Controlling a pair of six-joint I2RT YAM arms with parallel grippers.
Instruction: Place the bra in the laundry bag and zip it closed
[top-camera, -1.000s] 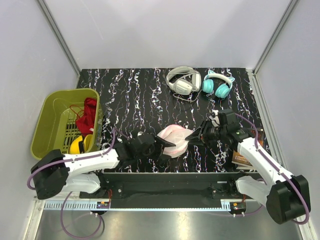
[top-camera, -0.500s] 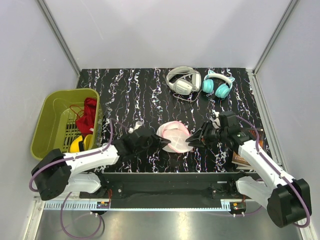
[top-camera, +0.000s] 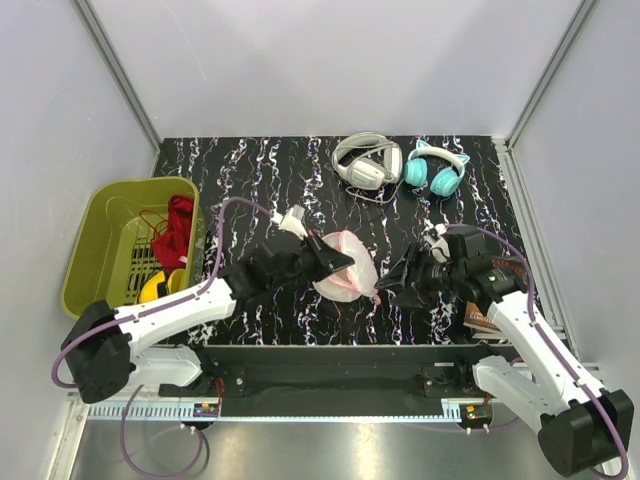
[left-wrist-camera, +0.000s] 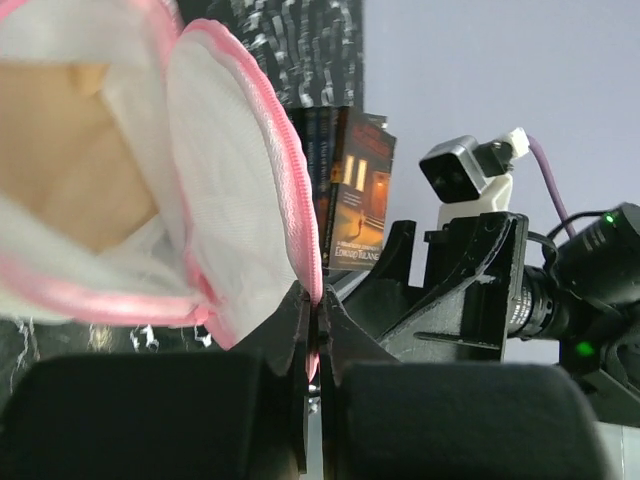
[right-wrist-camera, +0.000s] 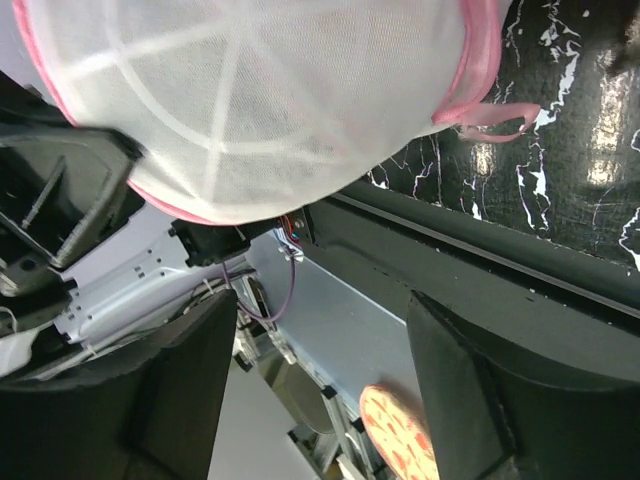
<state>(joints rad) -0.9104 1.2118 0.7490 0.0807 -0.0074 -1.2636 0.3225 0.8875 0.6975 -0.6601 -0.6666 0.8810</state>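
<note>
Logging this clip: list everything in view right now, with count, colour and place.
round white mesh laundry bag with pink zipper trim: 1, white and pink, table centre, partly open
peach-orange fabric bra: 1, peach, inside the bag
olive-green plastic basket: 1, olive, table's left edge
dark red garment: 1, red, in the basket
yellow item: 1, yellow, in the basket, kind unclear
white headphones: 1, white, far edge
teal headphones: 1, teal, beside the white pair
book: at least 1, brown, right edge
black marbled table: 1
left tool: shut on the bag's trim
right tool: open, beside the bag
</note>
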